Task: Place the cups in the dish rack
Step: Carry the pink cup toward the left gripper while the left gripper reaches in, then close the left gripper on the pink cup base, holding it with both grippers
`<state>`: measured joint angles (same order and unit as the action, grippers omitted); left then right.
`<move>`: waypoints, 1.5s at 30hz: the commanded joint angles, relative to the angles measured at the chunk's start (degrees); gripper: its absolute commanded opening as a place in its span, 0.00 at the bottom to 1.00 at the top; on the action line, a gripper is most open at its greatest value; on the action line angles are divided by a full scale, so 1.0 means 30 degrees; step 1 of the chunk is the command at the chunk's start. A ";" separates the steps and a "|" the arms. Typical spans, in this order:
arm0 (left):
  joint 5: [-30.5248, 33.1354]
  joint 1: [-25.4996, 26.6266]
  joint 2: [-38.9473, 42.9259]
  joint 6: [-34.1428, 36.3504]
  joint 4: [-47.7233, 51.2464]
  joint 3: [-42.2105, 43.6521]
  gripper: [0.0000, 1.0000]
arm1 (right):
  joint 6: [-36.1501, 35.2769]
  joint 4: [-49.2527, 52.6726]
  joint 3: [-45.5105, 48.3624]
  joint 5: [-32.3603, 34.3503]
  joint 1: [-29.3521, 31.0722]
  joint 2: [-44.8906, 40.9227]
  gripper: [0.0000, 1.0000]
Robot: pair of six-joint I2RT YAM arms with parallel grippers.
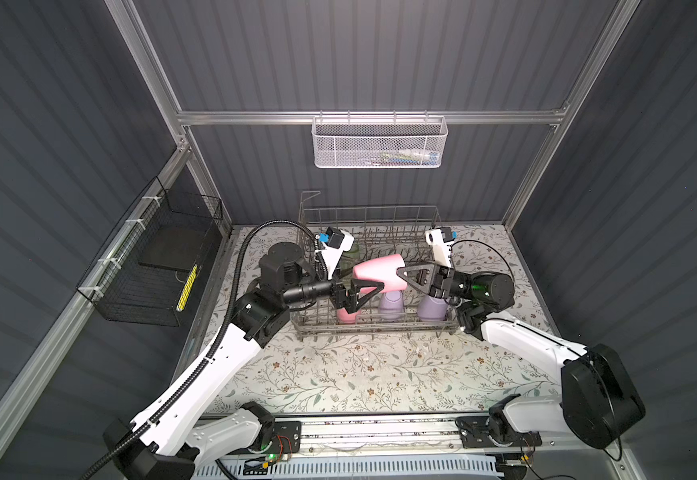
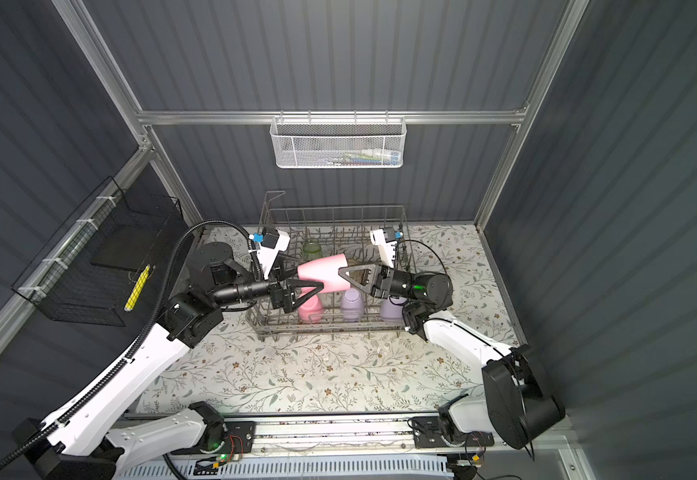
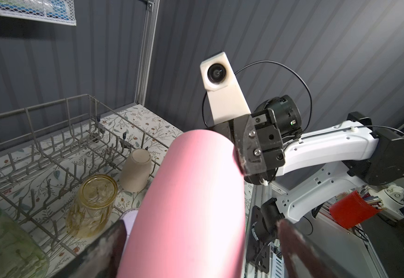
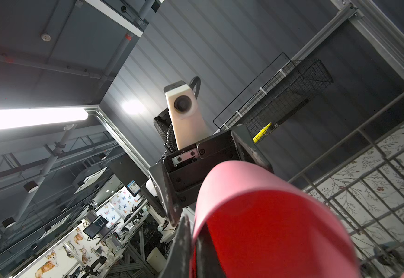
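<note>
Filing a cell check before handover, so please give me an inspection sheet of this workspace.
Surface: floral tabletop, bare outside the rack.
Job's things: held pink cup sideways above dish rack; inside it second pink cup, lilac cup, second lilac cup, green cup, yellow cup, beige cup.
Clutter: nothing seen.
Grippers: right gripper shut on held cup's rim; left gripper open, fingers flanking its base end.
Cables: black conduit along left arm; thin cable looping by right wrist.
Surroundings: white mesh basket on back rail; black wire basket on left wall, yellow item inside.

2 white-shelled arms (image 1: 222, 357), black joints (image 1: 263, 316), ribbed black conduit (image 1: 234, 291), cream camera housings (image 3: 222, 96), silver screws (image 3: 257, 152)
</note>
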<state>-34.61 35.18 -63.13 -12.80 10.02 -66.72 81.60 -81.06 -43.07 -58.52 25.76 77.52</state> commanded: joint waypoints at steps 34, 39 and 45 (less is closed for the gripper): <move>-0.3156 -0.1241 -0.0782 -0.2121 -0.3497 0.1495 0.76 | 0.0219 -0.1226 -0.0703 0.0364 -0.0091 0.0630 0.00; -0.3225 -0.1240 -0.0917 -0.2180 -0.3588 0.1480 0.75 | 0.0165 -0.1225 -0.0833 0.0494 -0.0065 0.0854 0.00; -0.3242 -0.1246 -0.0998 -0.2319 -0.3817 0.1609 0.78 | 0.0250 -0.1233 -0.1140 0.0482 -0.0004 0.1237 0.00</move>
<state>-42.52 31.29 -65.76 -18.98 0.12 -62.78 82.30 -83.05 -44.69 -58.02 25.52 80.60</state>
